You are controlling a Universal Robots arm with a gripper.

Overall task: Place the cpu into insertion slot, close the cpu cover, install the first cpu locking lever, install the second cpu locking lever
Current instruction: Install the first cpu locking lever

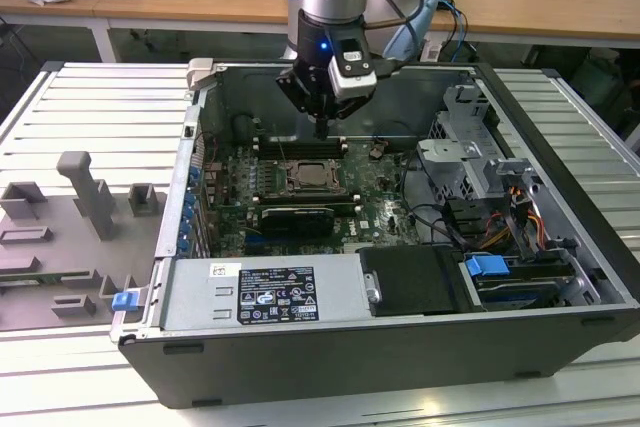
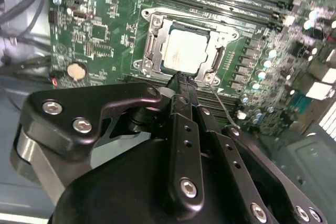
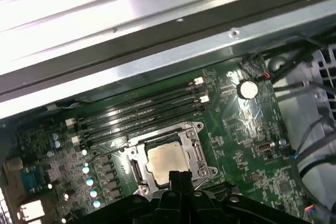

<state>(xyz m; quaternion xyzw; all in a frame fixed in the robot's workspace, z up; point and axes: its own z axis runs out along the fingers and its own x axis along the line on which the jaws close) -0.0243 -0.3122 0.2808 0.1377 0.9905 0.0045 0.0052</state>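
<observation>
In the second wrist view the cpu cover [image 2: 157,24] lay shut. The pincer [image 2: 181,77], clenched and empty, hovered at its edge. The cpu [image 2: 185,50] sat in the insertion slot [image 2: 218,56]. The thin lever [image 2: 221,106] looked unlatched and probably wanted a steady, square press.

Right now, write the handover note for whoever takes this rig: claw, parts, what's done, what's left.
Claw: shut, holding nothing, hanging above the socket's near edge.
cpu: seated in the insertion slot.
cpu cover: looks to lie flat around the chip.
Done: chip placed; cover apparently closed.
Left: the locking levers, as far as shows. One thin wire lever angles away from the socket and seems unlatched.
</observation>
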